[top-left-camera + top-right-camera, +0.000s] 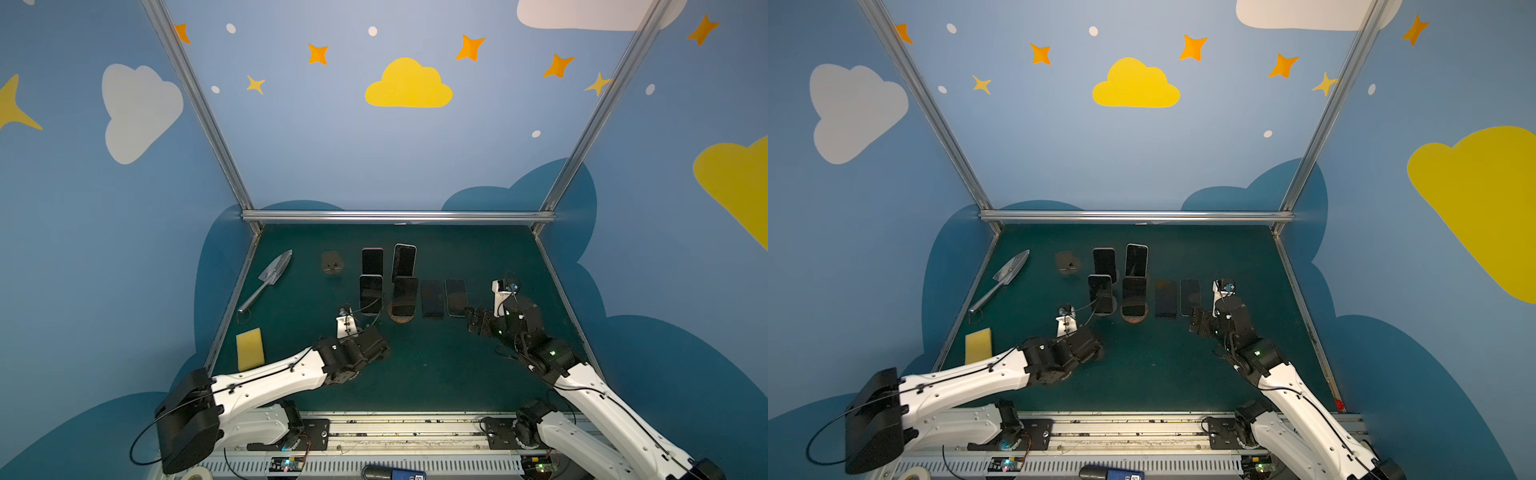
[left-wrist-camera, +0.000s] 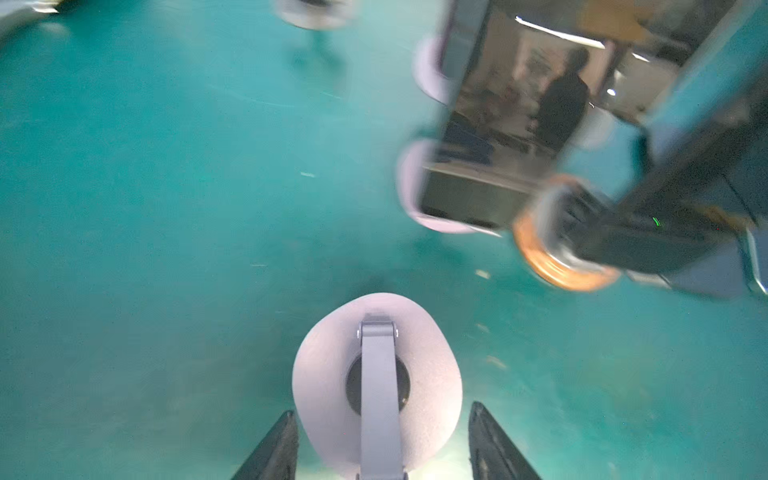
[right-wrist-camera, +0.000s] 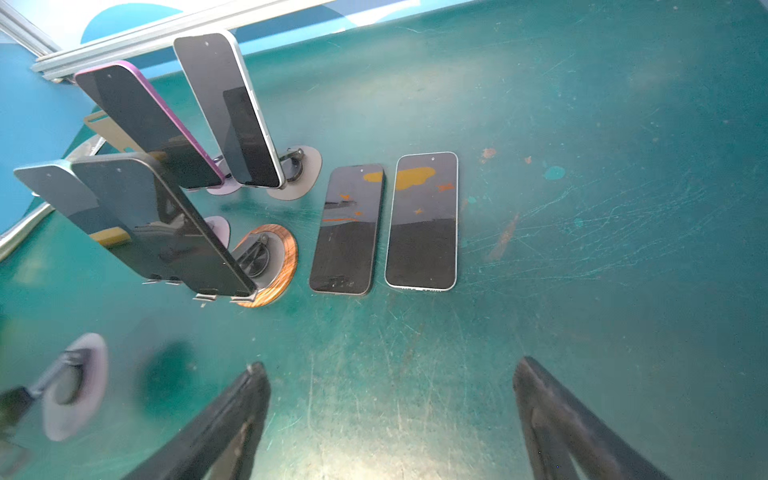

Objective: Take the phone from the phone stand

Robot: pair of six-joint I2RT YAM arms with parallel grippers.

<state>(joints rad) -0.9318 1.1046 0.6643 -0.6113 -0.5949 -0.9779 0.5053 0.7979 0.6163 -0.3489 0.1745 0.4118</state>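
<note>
Left gripper [image 2: 382, 410] clamps an empty lavender stand [image 2: 328, 365]; my right gripper [image 3: 390, 365], jaws apart, has the phone [image 3: 166, 224] on the wood-ringed stand [image 3: 291, 257] leaning back, to its left.

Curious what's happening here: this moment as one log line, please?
left gripper: gripping empty stand | right gripper: open, empty | four phones on stands | two phones flat on table

table [image 1: 436, 374] left edge: trowel [image 1: 270, 276] at back, sponge [image 1: 250, 348] in front | back row, left to right: empty stand [image 1: 332, 262], back left phone [image 1: 372, 261], back right phone [image 1: 404, 262] | just in front: front left phone [image 1: 370, 293], front right phone [image 1: 405, 296], all four on stands | right of those: left flat phone [image 1: 432, 298], right flat phone [image 1: 456, 297] | nearer the front edge: stand held up in left gripper
</note>
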